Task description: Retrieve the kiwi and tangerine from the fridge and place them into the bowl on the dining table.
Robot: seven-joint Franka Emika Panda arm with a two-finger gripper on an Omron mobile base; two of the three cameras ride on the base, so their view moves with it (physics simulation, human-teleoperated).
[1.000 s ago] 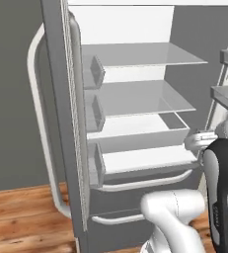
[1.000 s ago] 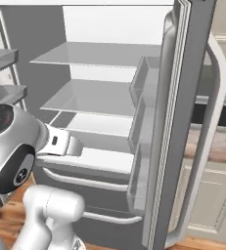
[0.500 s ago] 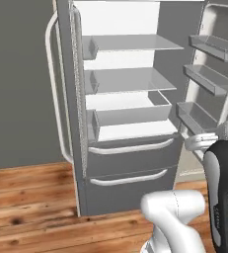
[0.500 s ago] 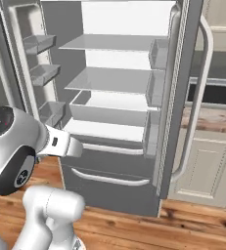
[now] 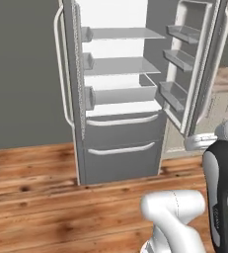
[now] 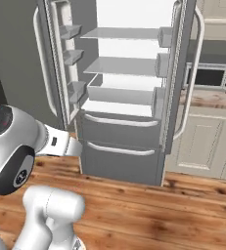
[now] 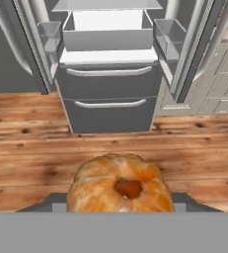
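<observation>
My gripper (image 7: 119,207) is clamped on the tangerine (image 7: 119,184), a glossy, lumpy orange fruit with a brown dimple at its centre. It sits low in my hand view, above the wooden floor (image 7: 31,158), well apart from the fridge (image 7: 108,99), whose doors stand open.

Fridge (image 5: 120,123) ahead on wood floor (image 5: 31,197), both doors swung wide. Two drawers (image 5: 123,143) below shelves (image 5: 118,64). Microwave (image 6: 210,76) on counter (image 6: 207,97) right of fridge. Tangerine (image 7: 120,185) between fingers, before fridge.

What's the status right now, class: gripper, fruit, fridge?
Gripper shut on tangerine, low in hand view. Fridge ahead, both doors open, two lower drawers closed. Wood floor between.
</observation>
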